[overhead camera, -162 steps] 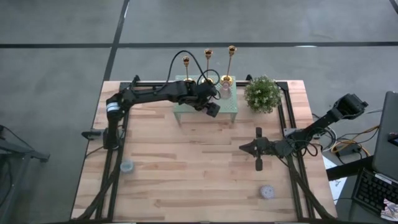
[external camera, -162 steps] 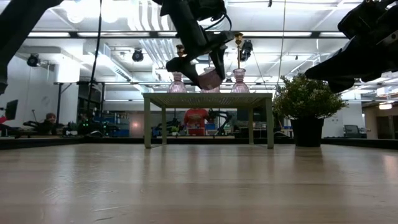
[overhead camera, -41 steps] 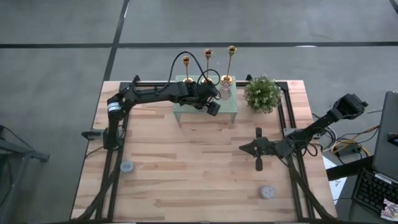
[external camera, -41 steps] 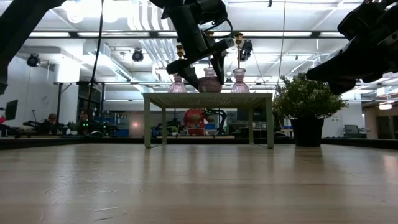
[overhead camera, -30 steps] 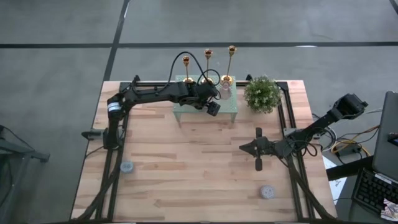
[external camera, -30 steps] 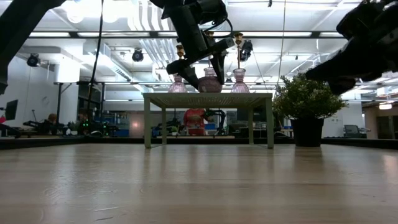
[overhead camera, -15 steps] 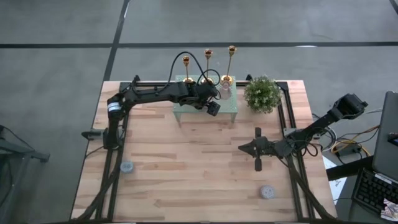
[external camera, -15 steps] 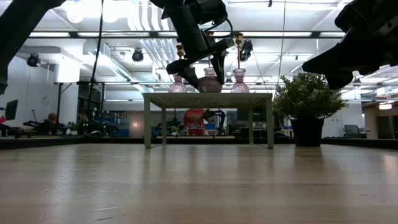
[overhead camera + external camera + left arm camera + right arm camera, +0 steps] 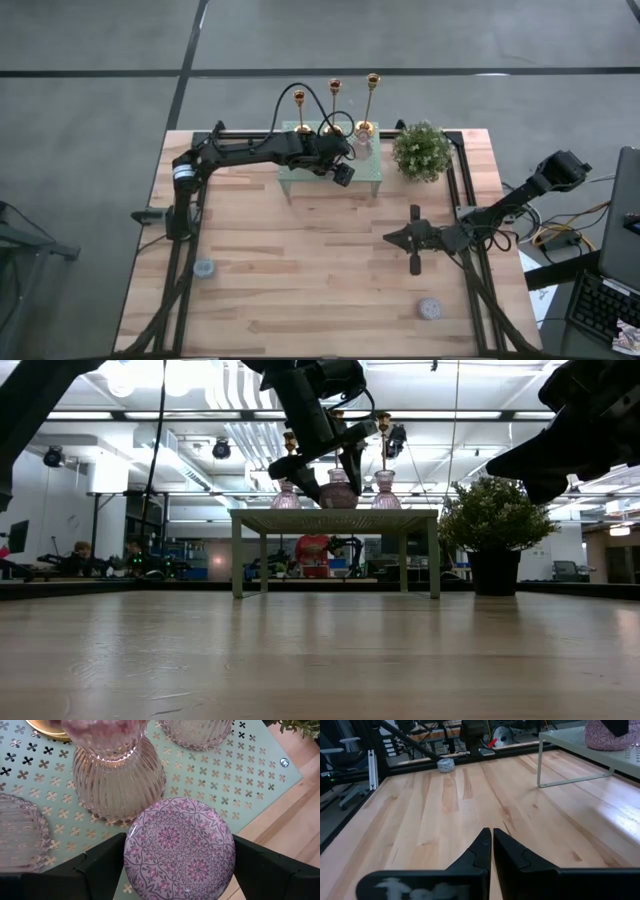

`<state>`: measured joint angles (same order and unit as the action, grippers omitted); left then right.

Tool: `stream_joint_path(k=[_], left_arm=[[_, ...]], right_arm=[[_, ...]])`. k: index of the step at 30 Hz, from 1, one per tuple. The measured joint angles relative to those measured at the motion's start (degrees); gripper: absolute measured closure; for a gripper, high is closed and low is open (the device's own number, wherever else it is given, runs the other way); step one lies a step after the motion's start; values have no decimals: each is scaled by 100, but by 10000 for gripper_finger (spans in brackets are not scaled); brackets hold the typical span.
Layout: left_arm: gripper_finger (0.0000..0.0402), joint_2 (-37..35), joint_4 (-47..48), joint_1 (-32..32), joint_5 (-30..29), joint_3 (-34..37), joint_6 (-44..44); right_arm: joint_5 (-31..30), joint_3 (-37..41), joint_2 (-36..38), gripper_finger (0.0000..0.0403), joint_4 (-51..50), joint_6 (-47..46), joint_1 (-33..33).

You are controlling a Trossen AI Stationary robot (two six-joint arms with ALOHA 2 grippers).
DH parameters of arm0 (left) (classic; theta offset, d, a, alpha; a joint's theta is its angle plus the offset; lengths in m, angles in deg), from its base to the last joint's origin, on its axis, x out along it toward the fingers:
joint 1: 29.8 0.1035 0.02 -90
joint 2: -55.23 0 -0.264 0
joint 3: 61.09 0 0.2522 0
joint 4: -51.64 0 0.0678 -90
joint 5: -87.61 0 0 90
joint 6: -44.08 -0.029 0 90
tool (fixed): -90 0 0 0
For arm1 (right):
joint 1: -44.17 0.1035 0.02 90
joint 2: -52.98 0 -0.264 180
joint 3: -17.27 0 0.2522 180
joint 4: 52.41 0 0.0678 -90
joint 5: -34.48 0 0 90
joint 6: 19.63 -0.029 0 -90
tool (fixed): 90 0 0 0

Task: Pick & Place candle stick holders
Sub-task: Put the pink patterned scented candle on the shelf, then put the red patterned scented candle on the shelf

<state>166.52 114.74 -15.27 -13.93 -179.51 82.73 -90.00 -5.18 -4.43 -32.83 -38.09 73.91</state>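
Left gripper (image 9: 343, 172) sitting wide open around a round patterned purple piece (image 9: 179, 847) on the green stand (image 9: 368, 182); right gripper (image 9: 414, 240) waiting shut over bare wood.

Going left to right: the left arm is reaching across the perforated stand, and its fingers are flanking the patterned piece with gaps either side. The left wrist view is showing ribbed pink glass vases (image 9: 119, 784) crowding just beyond the piece, which the high view is hiding under the arm. The three gold candle stick holders (image 9: 334, 104) are standing in a row along the stand's far edge, then the potted plant (image 9: 421, 150). Compared with a second ago, nothing is shifting; five seconds ago the low view was showing the piece still held above the stand.
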Motion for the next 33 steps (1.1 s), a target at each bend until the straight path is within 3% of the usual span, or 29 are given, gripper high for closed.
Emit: stream_joint_path(k=[15,25,33], left_arm=[[70,0,-40,7,-276,0,242],[7,-6,-76,7,-296,0,275],[11,-21,-90,4,-296,0,371]], right_arm=[[2,0,0,390,1,0,0],[2,0,0,390,1,0,0],[4,0,0,390,0,2,0]])
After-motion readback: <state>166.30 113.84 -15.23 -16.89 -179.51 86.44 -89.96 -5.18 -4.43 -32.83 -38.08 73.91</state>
